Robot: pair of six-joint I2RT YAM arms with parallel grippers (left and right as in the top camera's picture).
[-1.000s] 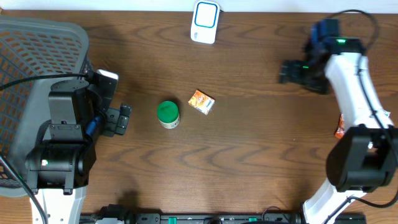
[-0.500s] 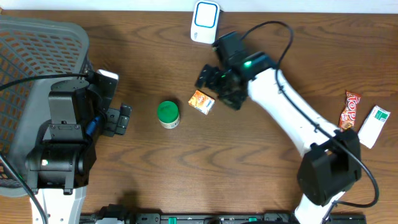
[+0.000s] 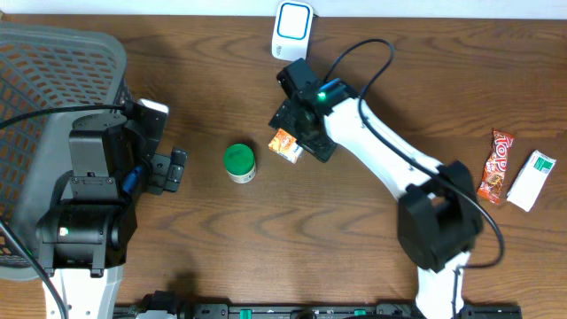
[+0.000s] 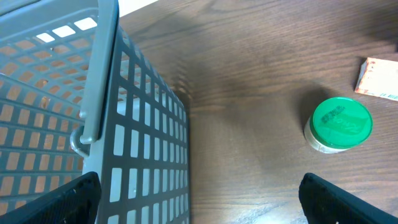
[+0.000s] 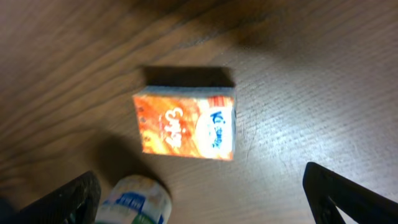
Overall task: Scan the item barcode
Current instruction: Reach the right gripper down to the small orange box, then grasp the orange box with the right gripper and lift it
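A small orange box [image 3: 286, 145] lies flat on the wooden table, just right of a green-lidded jar [image 3: 239, 162]. My right gripper [image 3: 301, 133] hovers over the box, open and holding nothing. In the right wrist view the orange box [image 5: 185, 127] lies ahead of the right gripper [image 5: 202, 199], with the jar [image 5: 134, 202] low between the black fingers [image 5: 348, 196]. A white and blue scanner [image 3: 292, 30] stands at the table's far edge. My left gripper [image 3: 173, 170] rests open beside the basket, left of the jar [image 4: 339, 123]. The left gripper [image 4: 199, 202] is empty.
A grey mesh basket [image 3: 53, 71] fills the left side, its wall [image 4: 149, 143] close to my left fingers. A red candy bar [image 3: 496, 167] and a white packet [image 3: 530, 180] lie at the far right.
My right arm has swung from the far right of the table across to the middle, and now hangs over the orange box. The left arm has stayed still.
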